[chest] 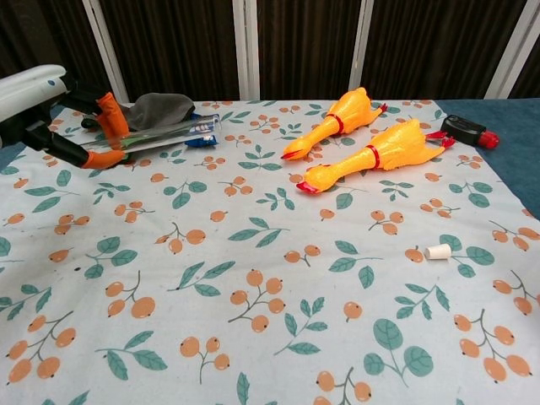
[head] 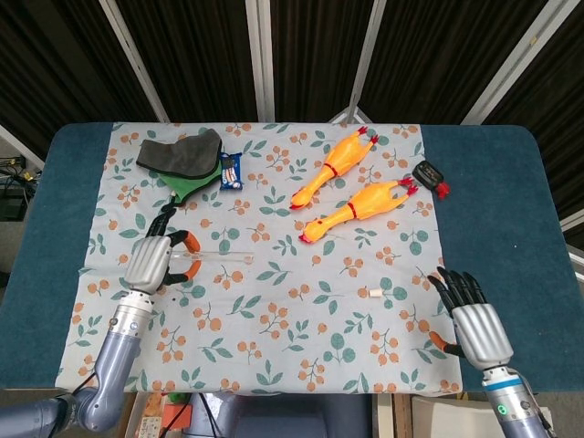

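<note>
My left hand (head: 151,261) pinches one end of a clear plastic tube (head: 222,258) between its orange-tipped fingers. The tube sticks out level to the right, held above the flowered cloth (head: 274,319). In the chest view the same hand (chest: 46,105) is high at the far left, and the tube (chest: 169,131) hangs in front of the grey and green cloth bundle (chest: 156,110). My right hand (head: 476,321) hovers over the cloth's front right corner, fingers spread, holding nothing. A small white cap (head: 374,293) lies between the two hands.
Two yellow rubber chickens (head: 334,167) (head: 358,209) lie at the back centre. A blue packet (head: 230,171) sits beside the grey and green bundle (head: 182,157). A black and red object (head: 430,176) lies on the cloth's right edge. Blue table covering (head: 497,210) borders the cloth.
</note>
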`<state>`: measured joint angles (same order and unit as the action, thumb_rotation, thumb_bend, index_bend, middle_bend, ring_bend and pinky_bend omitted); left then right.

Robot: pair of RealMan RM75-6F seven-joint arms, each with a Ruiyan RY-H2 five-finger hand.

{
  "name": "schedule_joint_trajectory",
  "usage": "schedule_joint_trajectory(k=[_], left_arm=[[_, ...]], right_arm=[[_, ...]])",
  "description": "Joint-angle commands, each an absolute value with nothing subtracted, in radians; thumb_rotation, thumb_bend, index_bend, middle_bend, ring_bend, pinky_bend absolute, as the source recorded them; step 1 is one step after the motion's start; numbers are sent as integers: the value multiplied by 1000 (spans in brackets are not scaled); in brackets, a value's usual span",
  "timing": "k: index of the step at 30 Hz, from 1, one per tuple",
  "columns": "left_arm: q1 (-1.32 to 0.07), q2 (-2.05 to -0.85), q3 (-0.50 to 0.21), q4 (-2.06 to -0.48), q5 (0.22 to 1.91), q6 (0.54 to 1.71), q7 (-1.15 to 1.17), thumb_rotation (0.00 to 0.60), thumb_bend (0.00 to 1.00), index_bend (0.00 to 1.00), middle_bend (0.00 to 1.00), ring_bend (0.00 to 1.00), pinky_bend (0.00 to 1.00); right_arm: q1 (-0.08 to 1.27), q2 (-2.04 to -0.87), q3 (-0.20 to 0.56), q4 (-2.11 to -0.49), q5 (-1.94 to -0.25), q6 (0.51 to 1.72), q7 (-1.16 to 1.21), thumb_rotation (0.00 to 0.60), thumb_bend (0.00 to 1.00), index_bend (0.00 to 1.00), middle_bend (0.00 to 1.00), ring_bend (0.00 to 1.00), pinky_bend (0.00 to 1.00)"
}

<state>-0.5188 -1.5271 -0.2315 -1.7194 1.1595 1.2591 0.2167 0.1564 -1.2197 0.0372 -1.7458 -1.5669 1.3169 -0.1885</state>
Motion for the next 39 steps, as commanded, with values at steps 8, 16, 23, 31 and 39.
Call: schedule_joint_trajectory(k=[8,16,23,31,39], left_arm=[[-523,-1497,-243,-1757,1161,1247,212,600,529,656,509,43,0],[-523,-1479,-244,-1774,1157,1240,206,600,528,656,509,43,0],[-528,-1471,-247,-1774,1154,1232,201,600,529,656,509,42,0],[-541,-1475,-259,-1771,1142,1226,205,600,529,658,508,43,0],[-545,-1473,-266,-1773,1136,1230,207,600,528,658,508,43,0]], right_arm=[[254,-1381,69,-1697,-1469,1184,-354,600,268,272,29,0,0],[309,-1473,93,-1618,-1422,1139,-415,600,268,324,54,0,0],[353,-1518,123,-1548,-1387,1116,-434,600,265,372,68,0,0],[380,-1538,132,-1515,-1332,1095,-459,600,300,396,68,0,0],[399,-1558,123,-1481,-1295,1080,-486,600,351,450,76,0,0]])
